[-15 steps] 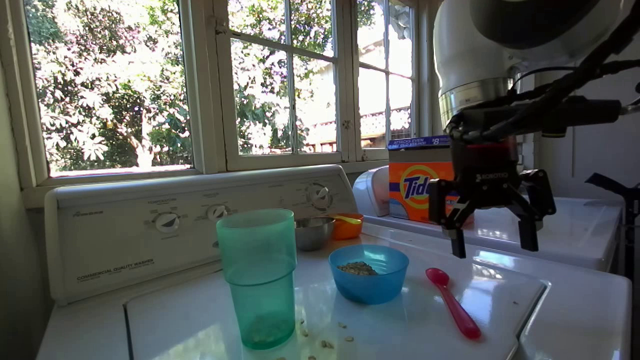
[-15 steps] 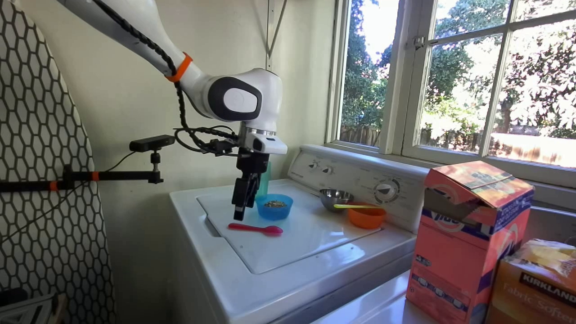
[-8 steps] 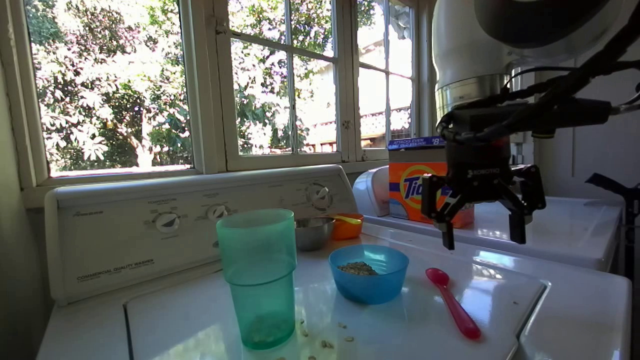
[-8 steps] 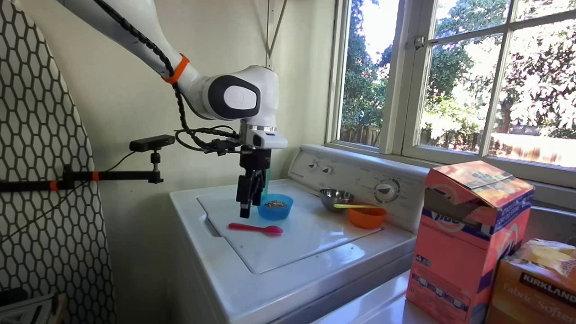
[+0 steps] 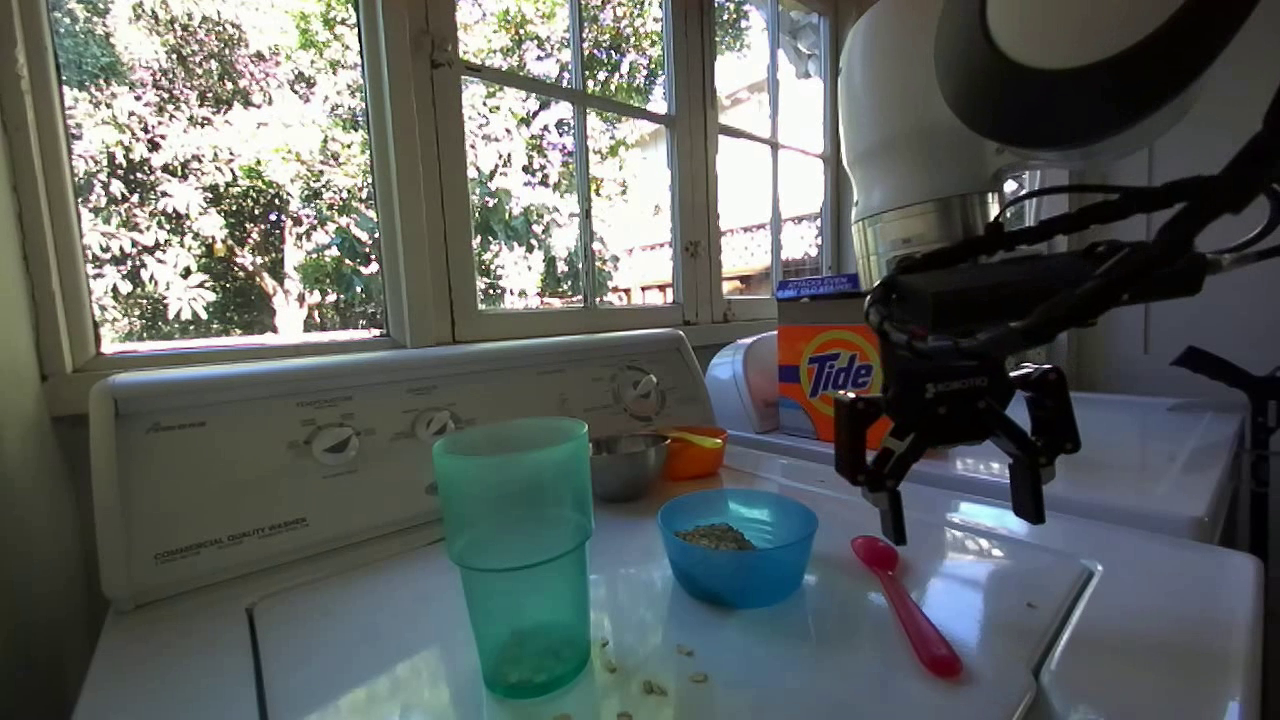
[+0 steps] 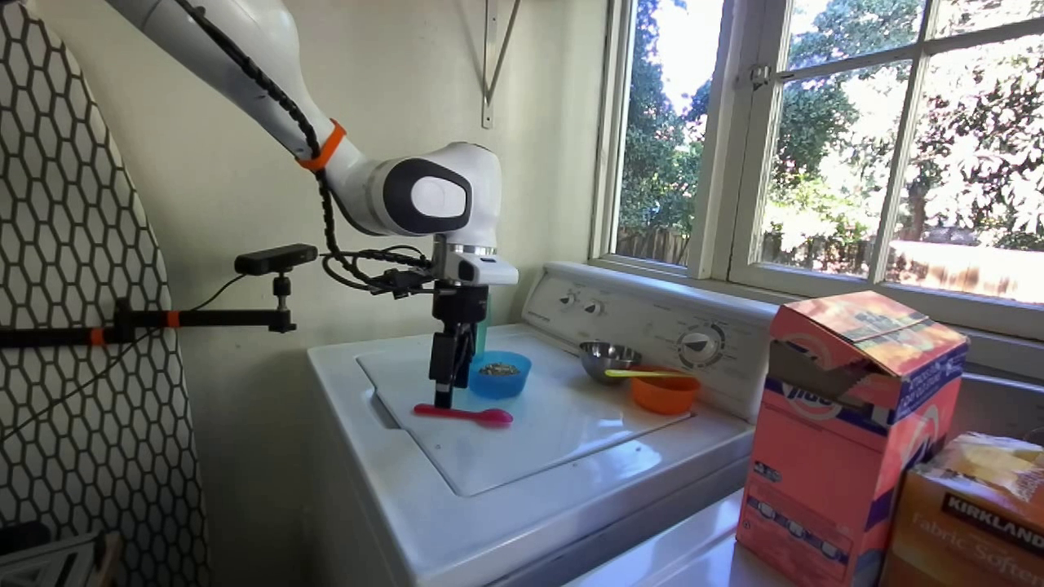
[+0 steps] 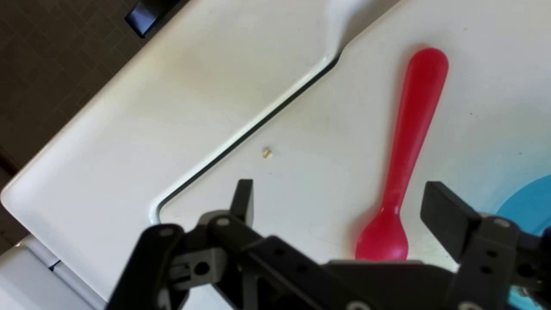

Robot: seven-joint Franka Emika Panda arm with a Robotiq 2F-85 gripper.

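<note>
My gripper is open and holds nothing. It points down over the red spoon, which lies on the white washer lid. In the wrist view the spoon lies between the two spread fingers, nearer the right one, with the tip of its bowl end hidden by the gripper. In an exterior view a fingertip stands just behind the spoon handle; whether they touch I cannot tell. A blue bowl with dry grain or flakes stands beside the spoon; its edge shows in the wrist view.
A tall green cup stands beyond the blue bowl, with loose flakes near it. A metal bowl and an orange bowl with a yellow spoon stand by the control panel. Detergent box and another box stand on the neighbouring surface.
My gripper rose a little, then came down closer to the washer lid, shifting toward the spoon and blue bowl. It stays open. The spoon, bowls and cup have not moved.
</note>
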